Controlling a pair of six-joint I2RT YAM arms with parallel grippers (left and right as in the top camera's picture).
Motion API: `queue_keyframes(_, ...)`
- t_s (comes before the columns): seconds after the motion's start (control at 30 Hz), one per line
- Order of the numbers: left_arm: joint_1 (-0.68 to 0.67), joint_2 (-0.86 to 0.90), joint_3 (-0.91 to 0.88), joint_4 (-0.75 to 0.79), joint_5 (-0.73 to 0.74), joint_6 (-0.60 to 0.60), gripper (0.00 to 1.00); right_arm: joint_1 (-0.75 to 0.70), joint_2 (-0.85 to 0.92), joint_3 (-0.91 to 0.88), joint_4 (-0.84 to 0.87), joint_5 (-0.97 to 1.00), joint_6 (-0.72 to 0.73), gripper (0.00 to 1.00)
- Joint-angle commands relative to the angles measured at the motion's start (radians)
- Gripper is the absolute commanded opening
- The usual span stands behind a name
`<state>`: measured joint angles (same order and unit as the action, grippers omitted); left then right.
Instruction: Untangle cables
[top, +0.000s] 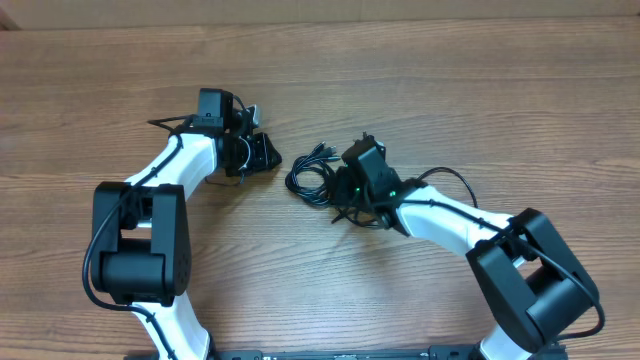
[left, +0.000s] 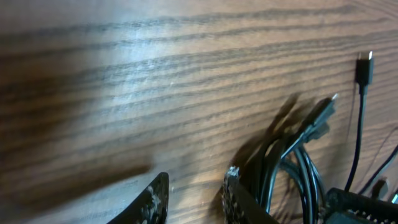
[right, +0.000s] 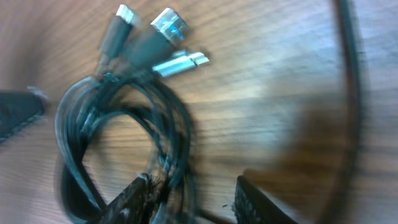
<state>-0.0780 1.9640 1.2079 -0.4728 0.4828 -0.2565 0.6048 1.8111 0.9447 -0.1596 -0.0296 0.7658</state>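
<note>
The cables lie bunched in a loose coil on the bare wooden table, near its middle, between the two arms. From the right wrist view the coil is a handful of thin black loops, and three silver-tipped plugs fan out together at its top. A separate black plug lies on the wood a little apart from the bundle.

The right gripper hangs over the coil's near side with its jaws apart. Bare wood shows between them, and the strands pass just beside one finger, with nothing clamped. The left gripper is also released, with only tabletop in its gap, and the bundle is near its inner finger.

The arm's own thicker wire runs along the side of the coil, apart from it. Open wood stretches from the cables to the table's far edge and out to both sides.
</note>
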Motion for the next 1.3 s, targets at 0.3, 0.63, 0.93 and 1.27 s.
queue_keyframes(0.3,0.075,0.009,0.040,-0.051,-0.010,-0.062,0.42,-0.003,-0.035,0.287,-0.294,-0.096,-0.278,0.60)
queue_keyframes(0.63,0.074,0.009,0.040,-0.051,-0.010,-0.063,0.46,0.071,0.004,0.284,-0.265,-0.076,-0.460,0.61)
queue_keyframes(0.93,0.074,0.009,0.040,-0.051,-0.011,-0.062,0.50,0.088,0.129,0.283,-0.231,-0.077,-0.460,0.69)
queue_keyframes(1.27,0.074,0.009,0.040,-0.050,-0.010,-0.063,0.51,0.088,0.182,0.283,-0.196,-0.081,-0.456,0.63)
